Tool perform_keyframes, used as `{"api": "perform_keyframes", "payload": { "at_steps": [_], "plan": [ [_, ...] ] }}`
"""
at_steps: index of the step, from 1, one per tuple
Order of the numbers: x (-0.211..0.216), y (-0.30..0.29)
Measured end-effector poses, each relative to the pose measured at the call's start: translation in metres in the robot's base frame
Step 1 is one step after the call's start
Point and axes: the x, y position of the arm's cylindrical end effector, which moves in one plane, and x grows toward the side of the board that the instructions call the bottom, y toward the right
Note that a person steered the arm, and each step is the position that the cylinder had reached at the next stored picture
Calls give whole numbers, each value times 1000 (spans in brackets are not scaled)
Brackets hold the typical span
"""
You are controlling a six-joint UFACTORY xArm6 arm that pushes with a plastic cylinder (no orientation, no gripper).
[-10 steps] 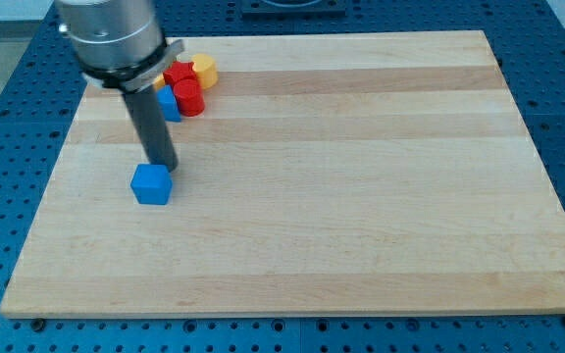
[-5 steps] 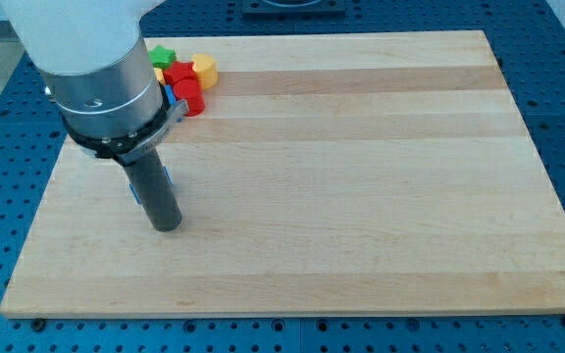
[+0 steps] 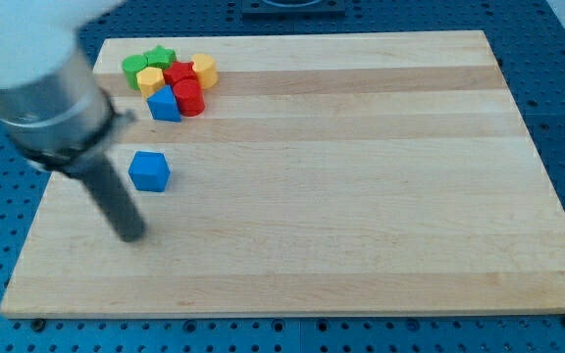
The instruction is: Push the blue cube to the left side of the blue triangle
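One blue cube (image 3: 149,171) sits alone on the left part of the wooden board (image 3: 361,196), well apart from the cluster of blocks near the board's top left corner. The blue triangle (image 3: 164,104) is at the bottom of that cluster, straight toward the view's top from the cube, with bare wood between them. Touching the triangle on its right is a red block (image 3: 188,97), cylinder-like, and another red block (image 3: 178,75) lies just above it. A yellow block (image 3: 203,70) sits at the cluster's right edge, a second yellow block (image 3: 150,80) just above the triangle, and two green blocks (image 3: 135,67) (image 3: 161,57) form the top left of the group; their shapes are hard to make out.

The arm's dark rod comes down from the view's upper left, blurred, and the tip (image 3: 129,233) rests on the board below and slightly left of the blue cube, near it but not touching. The arm carries no jaws, only this plain rod
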Motion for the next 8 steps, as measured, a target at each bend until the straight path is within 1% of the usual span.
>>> {"api": "perform_keyframes", "payload": {
  "at_steps": [1, 2, 3, 4, 5, 6, 7, 8],
  "plan": [
    [2, 45],
    [-28, 43],
    [-39, 35],
    [-70, 3],
    [-70, -16],
    [-83, -48],
    [-92, -57],
    [-122, -66]
  ]
}}
